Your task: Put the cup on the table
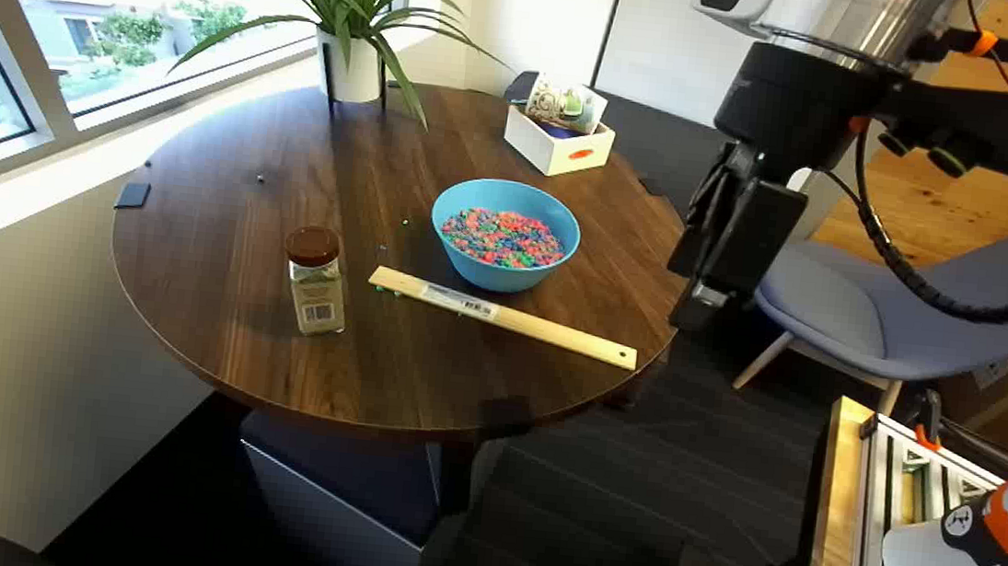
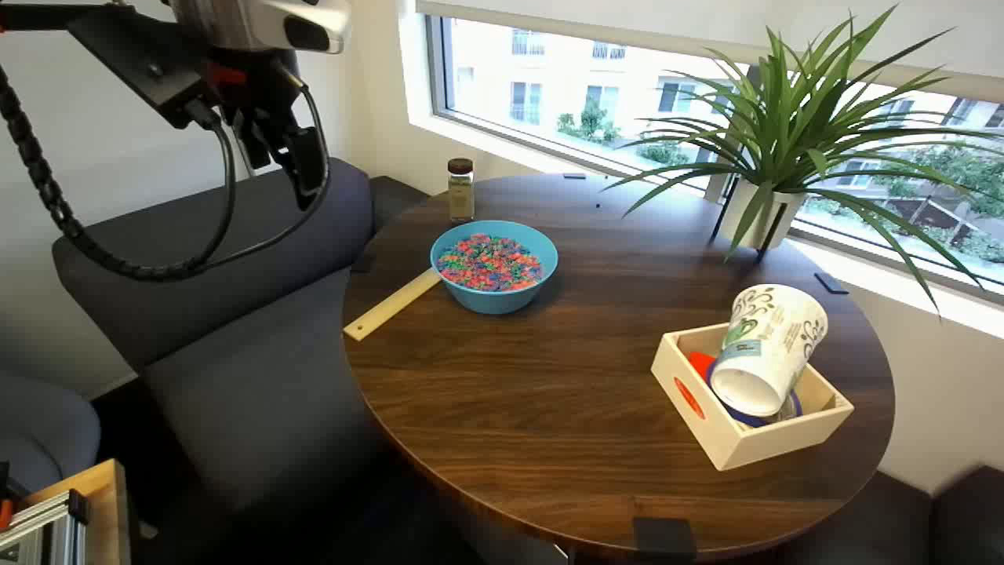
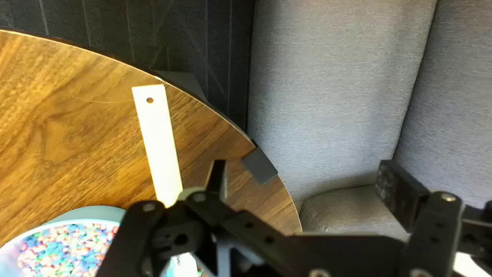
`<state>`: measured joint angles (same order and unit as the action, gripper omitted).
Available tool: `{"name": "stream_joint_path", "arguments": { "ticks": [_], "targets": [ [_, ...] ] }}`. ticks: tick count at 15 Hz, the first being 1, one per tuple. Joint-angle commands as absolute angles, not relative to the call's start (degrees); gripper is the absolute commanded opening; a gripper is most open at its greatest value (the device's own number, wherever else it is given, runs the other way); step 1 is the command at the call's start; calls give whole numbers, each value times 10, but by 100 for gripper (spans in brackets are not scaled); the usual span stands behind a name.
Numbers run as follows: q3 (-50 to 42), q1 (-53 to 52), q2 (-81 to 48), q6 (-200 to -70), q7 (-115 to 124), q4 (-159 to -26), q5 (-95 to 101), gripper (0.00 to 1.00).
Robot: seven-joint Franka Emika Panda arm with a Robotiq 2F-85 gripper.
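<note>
The cup (image 2: 773,337) is a white paper cup with a printed leaf pattern. It lies tilted in a small wooden box and sticks out above the rim; it also shows in an exterior view (image 1: 565,106). The box stands on the round dark-brown table (image 2: 541,400), which shows in the wrist view (image 3: 77,154) too. My gripper (image 1: 694,283) hangs above and beside the table's edge, far from the cup. In the wrist view the gripper (image 3: 303,173) has its fingers wide apart with nothing between them. The cup is out of the wrist view.
The wooden box (image 2: 706,431) also holds red and blue things. A blue bowl (image 1: 505,276) of colourful bits, a flat wooden stick (image 1: 546,329) and a brown-lidded jar (image 1: 315,297) stand or lie on the table. A potted plant (image 2: 757,216) is by the window. A grey bench (image 2: 235,259) adjoins the table.
</note>
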<state>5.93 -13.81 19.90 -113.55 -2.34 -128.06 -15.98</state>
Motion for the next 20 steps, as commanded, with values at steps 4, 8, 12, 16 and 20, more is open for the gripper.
{"name": "stream_joint_path", "arguments": {
  "ticks": [4,8,12,16,20],
  "targets": [
    [68,-128,199,-1133,-26,-1279,-163,100],
    [69,-91,179,-1167,68,-1247,-137,100],
    [54,-27,126,-1154,138,-1145,-50,100],
    [49,17,35,-1143,232,-1001,53,100],
    [39,13,-58,-1108,345,-868,173,100]
  ]
}}
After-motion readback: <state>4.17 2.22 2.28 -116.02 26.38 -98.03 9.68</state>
